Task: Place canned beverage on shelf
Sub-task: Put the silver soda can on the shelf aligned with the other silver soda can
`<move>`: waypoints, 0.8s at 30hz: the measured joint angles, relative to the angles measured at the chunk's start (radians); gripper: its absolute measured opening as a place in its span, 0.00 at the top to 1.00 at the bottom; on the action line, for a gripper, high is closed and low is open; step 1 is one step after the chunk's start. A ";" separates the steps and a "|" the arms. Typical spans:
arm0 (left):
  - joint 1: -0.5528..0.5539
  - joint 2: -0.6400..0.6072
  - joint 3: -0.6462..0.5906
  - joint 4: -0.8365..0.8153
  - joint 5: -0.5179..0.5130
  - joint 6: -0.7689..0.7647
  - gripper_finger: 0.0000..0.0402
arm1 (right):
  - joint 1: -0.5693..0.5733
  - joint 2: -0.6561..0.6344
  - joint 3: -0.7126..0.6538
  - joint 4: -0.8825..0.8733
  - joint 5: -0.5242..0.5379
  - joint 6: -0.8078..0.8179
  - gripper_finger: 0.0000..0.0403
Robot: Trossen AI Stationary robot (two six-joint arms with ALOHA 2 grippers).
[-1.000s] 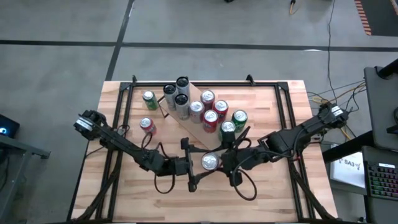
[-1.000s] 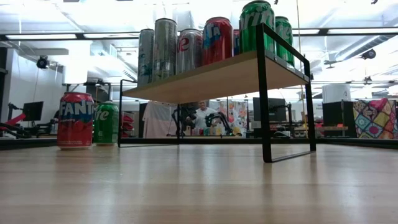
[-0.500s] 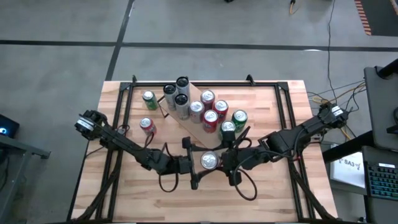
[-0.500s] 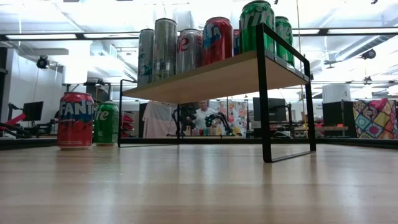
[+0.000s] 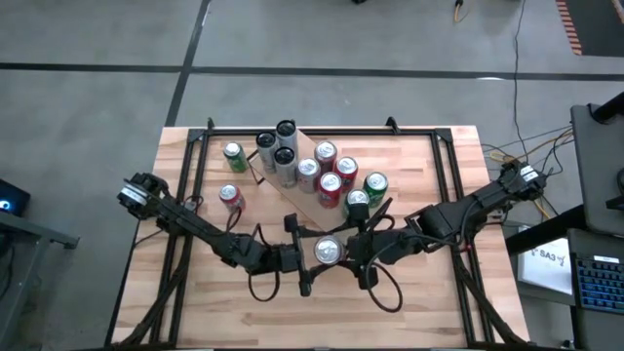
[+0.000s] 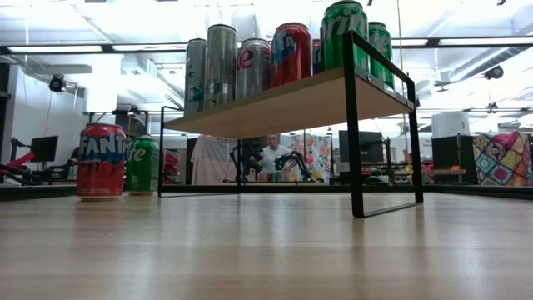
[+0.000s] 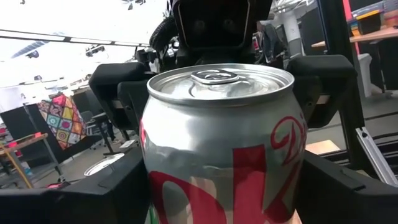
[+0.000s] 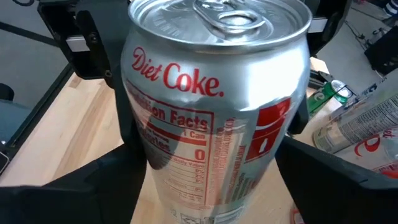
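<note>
While upright, Diet Coke can (image 5: 329, 252) (lid skyward)

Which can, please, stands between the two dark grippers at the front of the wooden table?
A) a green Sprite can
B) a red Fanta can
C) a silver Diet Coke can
C: the right wrist view reads "Diet Coke" on the silver can, between the left gripper and right gripper.

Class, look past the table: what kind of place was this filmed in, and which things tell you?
Probably a robotics lab or workshop: a bare grey concrete floor, ceiling strip lights, and desks with dark computer monitors behind the light-wood plank table.
</note>
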 joint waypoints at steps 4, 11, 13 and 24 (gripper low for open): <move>-0.001 0.000 0.000 0.000 -0.026 -0.003 0.29 | -0.001 -0.001 0.000 -0.003 0.005 -0.001 0.15; -0.017 -0.033 0.000 -0.007 -0.071 -0.014 0.29 | -0.001 -0.015 0.010 -0.023 0.005 -0.009 0.15; -0.023 -0.051 0.000 -0.019 -0.106 -0.015 0.29 | -0.001 -0.024 0.018 -0.039 0.002 -0.018 0.15; -0.027 -0.154 -0.023 -0.214 -0.239 -0.030 0.29 | -0.002 -0.103 0.039 -0.082 0.031 -0.019 0.16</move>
